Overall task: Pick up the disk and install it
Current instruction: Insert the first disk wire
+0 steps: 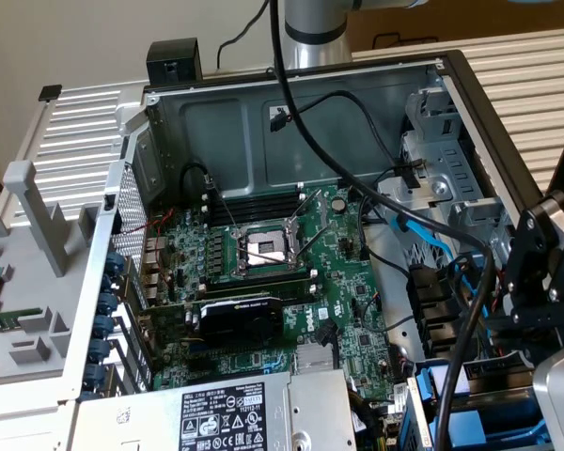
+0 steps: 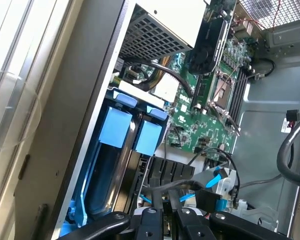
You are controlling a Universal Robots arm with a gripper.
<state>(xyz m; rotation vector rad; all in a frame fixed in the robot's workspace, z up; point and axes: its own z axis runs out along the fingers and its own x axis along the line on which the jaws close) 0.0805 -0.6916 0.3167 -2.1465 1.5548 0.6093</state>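
Note:
Two bright blue carriers stand side by side in the drive bays at the case's open side, one (image 2: pixel 114 127) next to the other (image 2: pixel 149 137). Only their blue ends and rails show, so I cannot tell which holds the disk. In the exterior view the blue frame (image 1: pixel 421 418) with a white face lies low at the right, beside the power supply. My gripper (image 2: pixel 170 207) hangs just outside the black ribbed drive cage (image 2: pixel 162 175), apart from the blue carriers. Its fingers sit close together with nothing visible between them. In the exterior view the gripper (image 1: pixel 536 282) is at the right edge.
The open computer case (image 1: pixel 263 89) holds the motherboard (image 1: pixel 263 272) with a bare processor socket (image 1: pixel 263 249). The grey power supply (image 1: pixel 216 413) sits at the front. Black and blue cables (image 1: pixel 432 235) cross near the drive cage. A thick black cable (image 1: pixel 291 103) drapes from the arm.

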